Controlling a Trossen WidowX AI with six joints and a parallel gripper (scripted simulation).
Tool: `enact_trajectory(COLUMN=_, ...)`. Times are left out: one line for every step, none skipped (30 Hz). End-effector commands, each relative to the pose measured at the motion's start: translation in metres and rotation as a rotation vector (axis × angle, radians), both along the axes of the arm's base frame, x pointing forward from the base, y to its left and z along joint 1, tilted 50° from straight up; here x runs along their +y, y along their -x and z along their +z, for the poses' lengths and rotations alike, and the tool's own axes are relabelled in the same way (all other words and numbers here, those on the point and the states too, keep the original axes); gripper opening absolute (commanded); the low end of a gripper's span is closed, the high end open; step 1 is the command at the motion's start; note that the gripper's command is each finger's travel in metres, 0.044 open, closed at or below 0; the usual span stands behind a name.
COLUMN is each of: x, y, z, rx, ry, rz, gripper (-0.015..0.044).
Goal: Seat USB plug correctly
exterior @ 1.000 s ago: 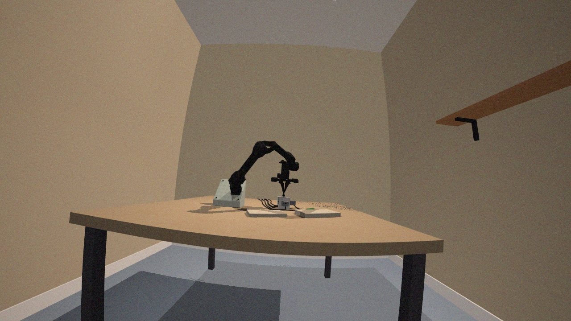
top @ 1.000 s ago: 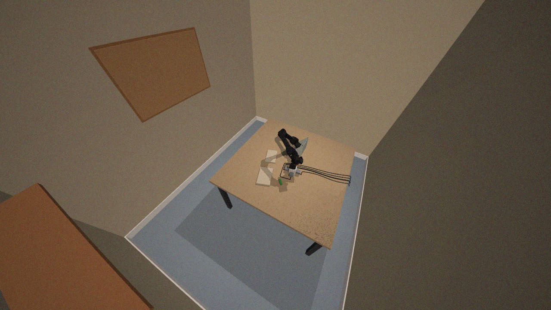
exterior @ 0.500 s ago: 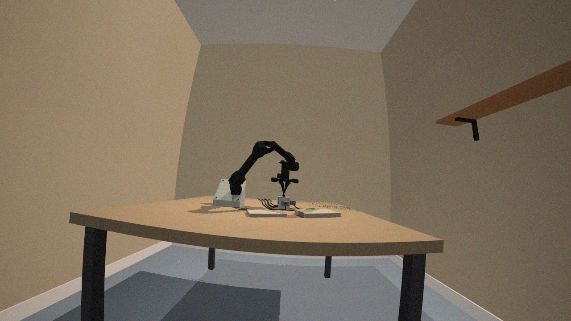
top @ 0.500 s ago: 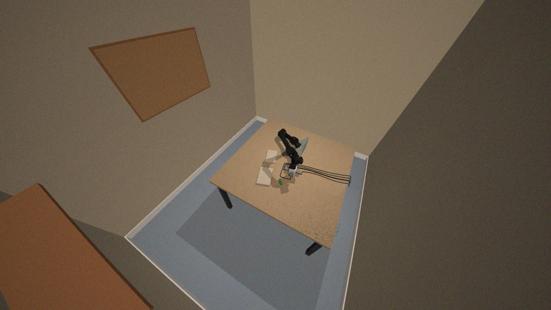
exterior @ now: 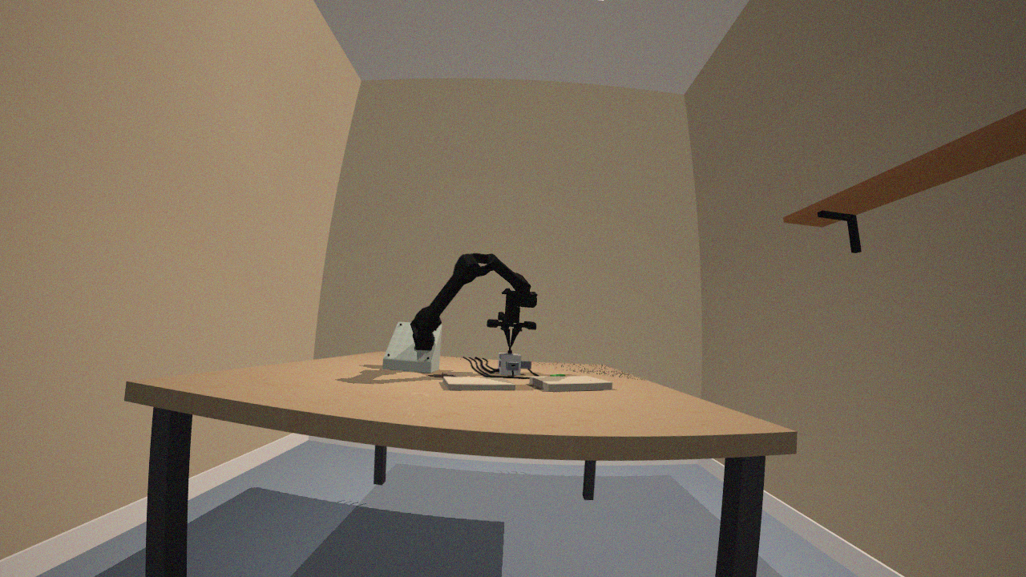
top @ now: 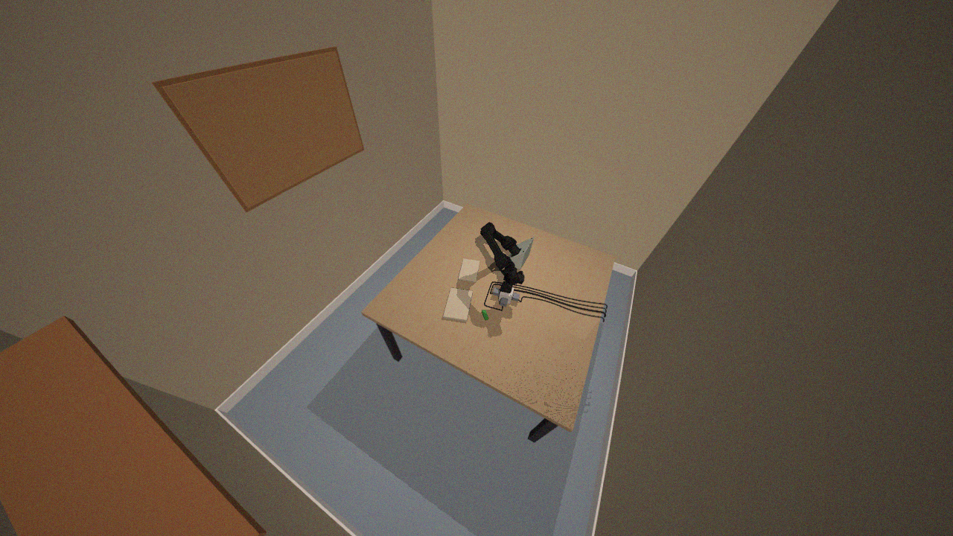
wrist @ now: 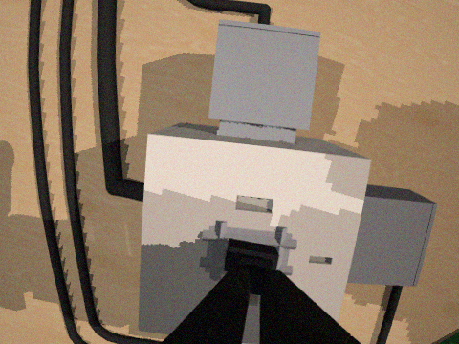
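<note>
The white power cube (top: 510, 291) (exterior: 505, 362) (wrist: 191, 167) stands on the table. My gripper (exterior: 510, 350) (wrist: 253, 283) points straight down at its top and is shut on the small black USB plug (wrist: 251, 252). The plug is at the grey-framed socket (wrist: 249, 234) on the top face. The fingers hide part of the socket and of the plug, so I cannot tell how deep the plug sits or which way round it is.
A grey block plug (wrist: 265, 74) and another grey block (wrist: 394, 239) stick out from the cube's sides. Black cables (top: 566, 299) (wrist: 111, 96) run beside it. A green object (top: 485, 314) (exterior: 557, 375) and two pale slabs (top: 469, 269) (top: 457, 304) (exterior: 478, 385) (exterior: 574, 385) lie nearby.
</note>
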State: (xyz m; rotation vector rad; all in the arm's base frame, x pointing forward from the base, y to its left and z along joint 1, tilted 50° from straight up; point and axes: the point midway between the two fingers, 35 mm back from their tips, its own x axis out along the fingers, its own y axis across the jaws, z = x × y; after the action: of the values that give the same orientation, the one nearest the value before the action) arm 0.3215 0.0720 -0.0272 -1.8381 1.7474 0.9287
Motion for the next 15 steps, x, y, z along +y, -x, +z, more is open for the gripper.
enact_trajectory(x=-0.0023, y=-0.0004, z=-0.0005, rx=0.001, ry=0.004, rz=0.003, gripper=0.0)
enact_trajectory(x=-0.0024, y=-0.0004, z=-0.0006, rx=0.001, ry=0.004, rz=0.003, gripper=0.0)
enact_trajectory(x=-0.0024, y=-0.0004, z=-0.0007, rx=0.001, ry=0.004, rz=0.003, gripper=0.0)
enact_trajectory(x=-0.0025, y=-0.0004, z=-0.0008, rx=0.001, ry=0.004, rz=0.003, gripper=0.0)
enact_trajectory(x=-0.0026, y=-0.0004, z=-0.0008, rx=0.001, ry=0.004, rz=0.003, gripper=0.0)
enact_trajectory(x=-0.0027, y=-0.0004, z=-0.0009, rx=0.001, ry=0.004, rz=0.003, gripper=0.0)
enact_trajectory(x=-0.0028, y=-0.0004, z=-0.001, rx=0.001, ry=0.005, rz=0.003, gripper=0.0)
enact_trajectory(x=-0.0029, y=-0.0004, z=-0.0011, rx=0.001, ry=0.005, rz=0.003, gripper=0.0)
enact_trajectory(x=-0.003, y=-0.0004, z=-0.0012, rx=0.001, ry=0.005, rz=0.003, gripper=0.0)
enact_trajectory(x=-0.0031, y=-0.0004, z=-0.0012, rx=0.001, ry=0.005, rz=0.003, gripper=0.0)
enact_trajectory(x=-0.0032, y=-0.0003, z=-0.0013, rx=0.001, ry=0.005, rz=0.003, gripper=0.0)
enact_trajectory(x=-0.0033, y=-0.0003, z=-0.0014, rx=0.001, ry=0.005, rz=0.003, gripper=0.0)
enact_trajectory(x=-0.0034, y=-0.0003, z=-0.0015, rx=0.001, ry=0.005, rz=0.003, gripper=0.0)
enact_trajectory(x=-0.0035, y=-0.0003, z=-0.0016, rx=0.001, ry=0.005, rz=0.003, gripper=0.0)
enact_trajectory(x=-0.0035, y=-0.0003, z=-0.0016, rx=0.001, ry=0.005, rz=0.003, gripper=0.0)
